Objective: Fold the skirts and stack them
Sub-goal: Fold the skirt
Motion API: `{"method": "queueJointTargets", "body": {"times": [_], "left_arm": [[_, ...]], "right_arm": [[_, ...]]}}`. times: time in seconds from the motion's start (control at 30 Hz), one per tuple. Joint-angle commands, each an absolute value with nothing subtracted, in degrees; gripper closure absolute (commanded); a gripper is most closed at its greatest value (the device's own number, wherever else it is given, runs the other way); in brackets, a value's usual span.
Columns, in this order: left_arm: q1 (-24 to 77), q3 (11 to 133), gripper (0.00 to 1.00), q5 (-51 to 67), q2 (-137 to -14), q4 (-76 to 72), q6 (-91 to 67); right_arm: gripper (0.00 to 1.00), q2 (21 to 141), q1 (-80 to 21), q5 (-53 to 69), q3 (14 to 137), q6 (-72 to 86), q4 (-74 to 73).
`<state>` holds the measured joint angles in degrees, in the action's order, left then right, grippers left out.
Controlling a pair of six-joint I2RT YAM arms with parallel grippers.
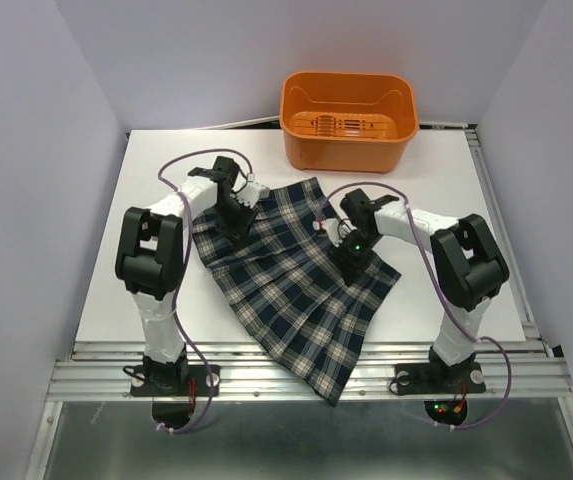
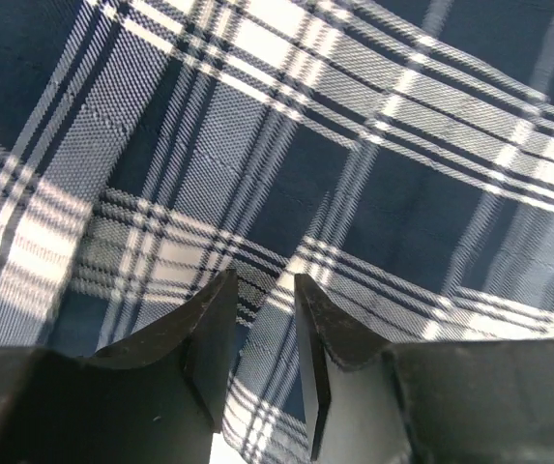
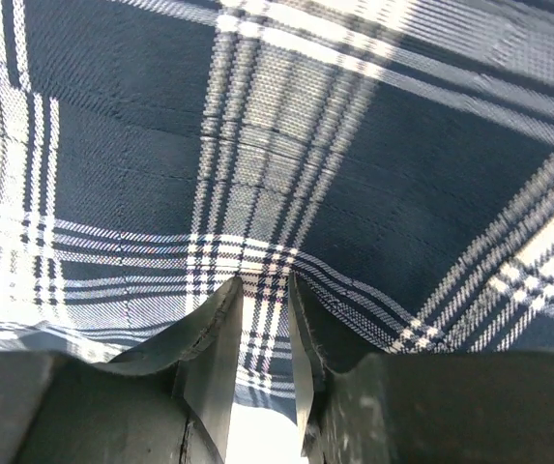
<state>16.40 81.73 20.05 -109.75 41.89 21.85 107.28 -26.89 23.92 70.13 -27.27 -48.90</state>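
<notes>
Two narrow gaps: left gripper and right gripper sit low on the plaid skirt; whether either pinches cloth I cannot tell. Take a full bite of cloth, then lift both evenly.

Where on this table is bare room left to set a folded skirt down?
Widest bare patch: the far-left corner of the table, between the orange basket and the left arm. A narrower strip runs between the right arm and the table's right edge. The centre is crowded: the skirt spreads under both arms and overhangs the near edge.
</notes>
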Motion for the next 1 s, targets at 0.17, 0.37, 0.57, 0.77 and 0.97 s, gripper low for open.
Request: {"method": "queueJointTargets", "body": {"times": [0.17, 0.37, 0.57, 0.77, 0.97], "left_arm": [[22.22, 90.68, 0.60, 18.45, -120.75, 44.55, 24.26], [25.83, 94.83, 0.60, 19.34, -127.09, 44.65, 24.43], [28.83, 88.53, 0.60, 21.71, -124.99, 43.07, 26.27], [30.58, 79.64, 0.60, 21.89, -117.69, 40.79, 30.67], [31.82, 80.24, 0.55, 23.11, -111.99, 41.75, 36.90]], "right_arm": [[0.69, 104.77, -46.99, 34.94, 65.03, -26.19, -57.30], [0.68, 97.92, -52.12, 42.62, 68.37, -21.45, -54.94], [0.69, 89.13, -40.99, 34.01, 77.07, -17.14, -50.80], [0.40, 91.22, -16.72, 38.34, 86.73, -19.16, -49.05], [0.30, 102.88, -10.22, 34.46, 91.83, -20.92, -48.60]]}}
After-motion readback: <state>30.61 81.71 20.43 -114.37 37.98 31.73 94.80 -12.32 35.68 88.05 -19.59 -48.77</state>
